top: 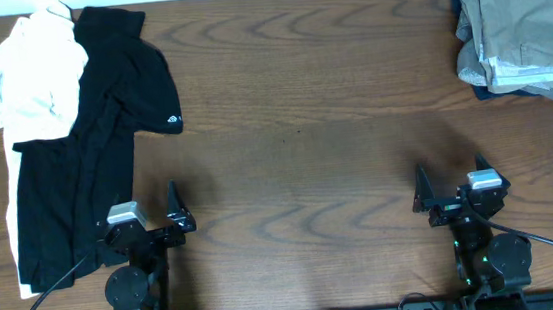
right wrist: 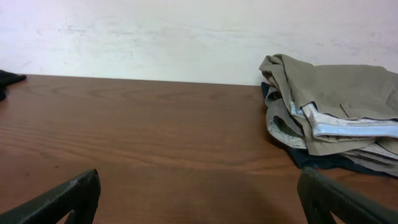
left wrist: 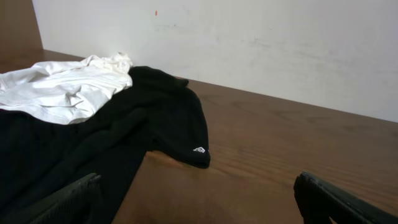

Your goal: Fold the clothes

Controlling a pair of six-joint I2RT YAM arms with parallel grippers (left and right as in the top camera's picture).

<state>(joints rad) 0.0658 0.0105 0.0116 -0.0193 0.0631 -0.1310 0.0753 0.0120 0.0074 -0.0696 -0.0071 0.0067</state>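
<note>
Dark wood table (top: 294,123) against a pale wall, both my claws parked at the near edge. My left claw (left wrist: 198,186) is spread wide and empty, and my right claw (right wrist: 199,190) likewise. Neither touches cloth.

The black garment (top: 88,181) sprawls far left with the white one (top: 34,81) overlapping its upper part. The khaki trousers (top: 525,13) are heaped far right on something dark blue (right wrist: 317,160).

The risk, I judge, is that overlap: tug the black piece and the white may drag along, bunching both. A pinch into the khaki heap could also lift several layers at once.

The heap runs off the right edge of the overhead view, so I cannot count its garments.
</note>
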